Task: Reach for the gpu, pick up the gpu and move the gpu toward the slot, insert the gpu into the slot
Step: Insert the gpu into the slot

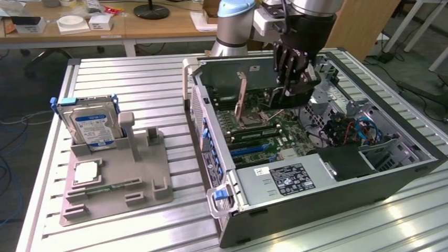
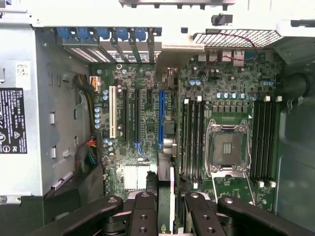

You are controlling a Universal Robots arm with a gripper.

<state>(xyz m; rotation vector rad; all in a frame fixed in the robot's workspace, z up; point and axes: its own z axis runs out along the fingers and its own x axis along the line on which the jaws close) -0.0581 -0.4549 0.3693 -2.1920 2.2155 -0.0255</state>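
The end effector (image 1: 292, 86) hangs over the open computer case (image 1: 392, 178), its fingers closed narrowly on the gpu (image 2: 166, 196), held edge-down above the motherboard (image 1: 280, 131). Carrying step; judging by alignment, next comes lining the card's edge over the blue slot (image 2: 161, 118).

Robot arm reaching into an open computer case on a slatted metal table (image 1: 140, 79).

The black gripper (image 1: 292, 89) is hovering inside the dark steel case (image 1: 336, 184) above the green motherboard (image 1: 269, 131); at the exterior view's left, a blue-labelled silver hard drive (image 1: 91, 126) is standing upright in a grey plastic holder (image 1: 115, 184).
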